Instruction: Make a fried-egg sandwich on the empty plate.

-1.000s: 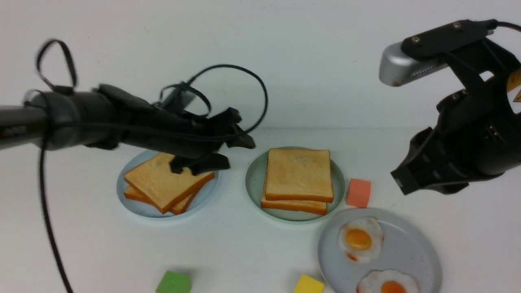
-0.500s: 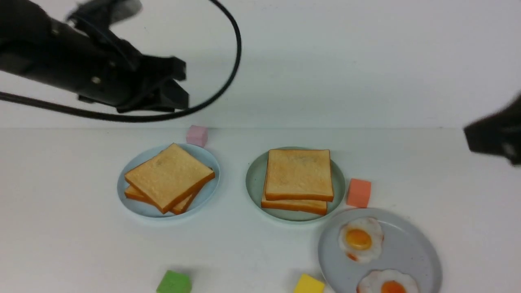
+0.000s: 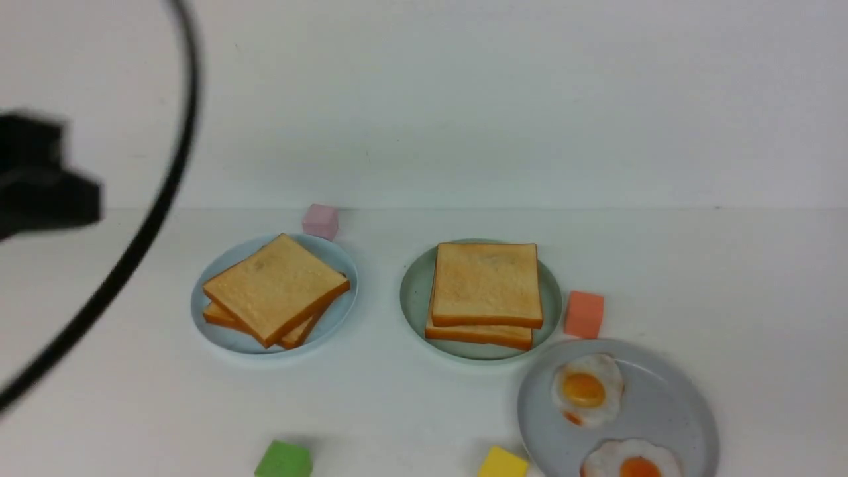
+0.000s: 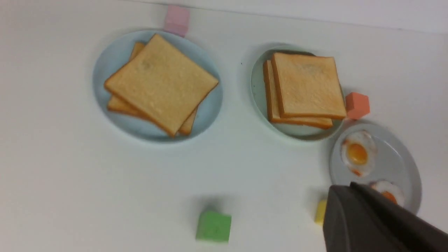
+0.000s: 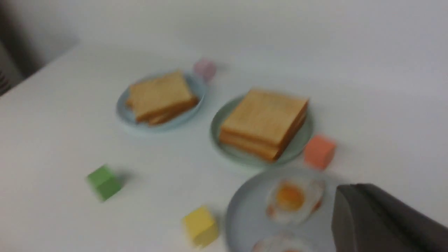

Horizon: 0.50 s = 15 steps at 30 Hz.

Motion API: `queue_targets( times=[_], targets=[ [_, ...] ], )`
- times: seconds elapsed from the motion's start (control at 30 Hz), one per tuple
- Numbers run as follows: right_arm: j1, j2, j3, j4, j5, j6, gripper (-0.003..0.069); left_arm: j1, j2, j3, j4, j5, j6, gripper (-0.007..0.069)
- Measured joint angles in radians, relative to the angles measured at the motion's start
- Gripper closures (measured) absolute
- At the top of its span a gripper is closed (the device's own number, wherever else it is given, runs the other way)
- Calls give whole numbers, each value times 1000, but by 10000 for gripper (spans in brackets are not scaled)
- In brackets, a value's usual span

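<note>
The toast stack (image 3: 487, 285) lay on the green plate (image 3: 413, 303), at desk center; no filling was discernible. The grey plate (image 3: 686, 414) sat at its 4 o'clock. The left gripper (image 4: 360, 210) and right gripper (image 5: 364, 210) were each shut.

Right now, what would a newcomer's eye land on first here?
Probably the two stacks of golden toast: one on the green plate near the middle, the other, twisted askew, on the pale blue plate to its left. Next come the bright orange yolks of two fried eggs on the grey plate, nearer the robot and to the right.
</note>
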State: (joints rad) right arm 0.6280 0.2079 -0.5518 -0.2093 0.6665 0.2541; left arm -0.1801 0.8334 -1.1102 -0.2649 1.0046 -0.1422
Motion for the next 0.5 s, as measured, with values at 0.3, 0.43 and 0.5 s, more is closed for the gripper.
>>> queue_targets(
  times=[0.3,0.43,0.5],
  targets=[
    [0,-215,163,-148,-44,2,671,0,-477,282,5,93,-153,638],
    [0,-221,170,-156,-45,2,671,0,-580,333,31,102,-174,638],
    [0,-221,170,-156,-46,2,671,0,-595,337,43,102,-176,638]
  ],
)
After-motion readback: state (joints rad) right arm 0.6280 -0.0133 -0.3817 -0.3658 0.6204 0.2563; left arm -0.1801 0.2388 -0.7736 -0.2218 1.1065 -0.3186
